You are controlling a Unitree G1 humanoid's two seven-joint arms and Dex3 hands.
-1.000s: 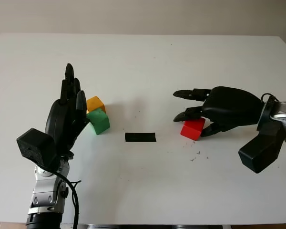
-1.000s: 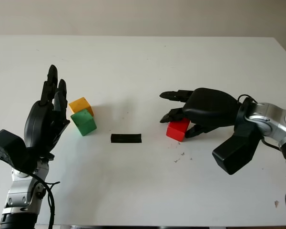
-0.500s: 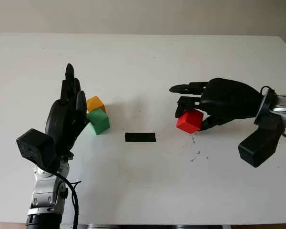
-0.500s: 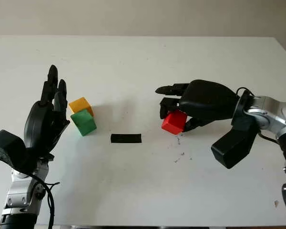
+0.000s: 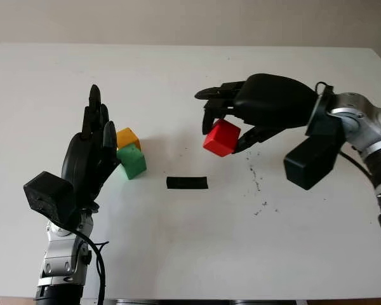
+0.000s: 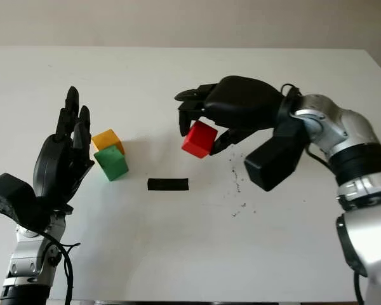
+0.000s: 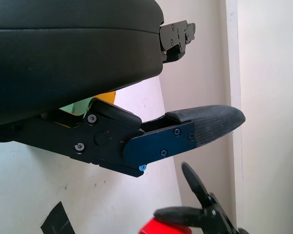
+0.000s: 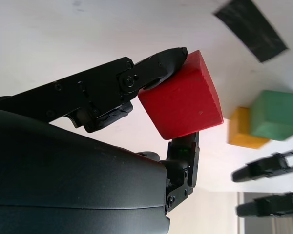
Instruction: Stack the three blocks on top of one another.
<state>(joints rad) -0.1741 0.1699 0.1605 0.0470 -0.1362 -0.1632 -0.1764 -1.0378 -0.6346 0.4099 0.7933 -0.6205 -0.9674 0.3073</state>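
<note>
From the head, we carry the red block [image 5: 221, 137] pinched in our right hand [image 5: 241, 121], above the tabletop [image 5: 190, 248], right of the black tape strip [image 5: 187, 183]. Our left hand [image 5: 89, 155], open, waits beside the touching green block [image 5: 133, 161] and yellow block [image 5: 127, 137]. From the right wrist, two fingers [image 8: 161, 63] clamp its smooth, square-edged faces for stacking.

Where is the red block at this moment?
The red block is held off the table in the right hand, right of the green block and above the black tape strip.
</note>
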